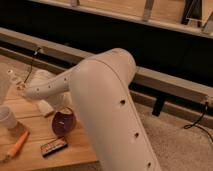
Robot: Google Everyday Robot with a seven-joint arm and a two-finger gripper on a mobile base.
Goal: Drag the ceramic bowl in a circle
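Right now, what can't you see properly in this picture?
- End effector: down by the dark purple glossy ceramic bowl, mostly hidden behind the big white robot arm.
- Bowl's far rim: covered by the arm.
- White cup: cut off by the left edge.
- Small dark flat packet: label too blurry to read.

No text, label, brand, number or sign is showing legibly anywhere. The small dark rectangular packet with an orange-edged face [53, 146], lying near the front edge of the wooden table [30, 161], is carrying pale markings, but they are not readable. The gripper [59, 113] is sitting down at the dark purple-maroon glossy ceramic bowl [63, 123], bearing no marking.
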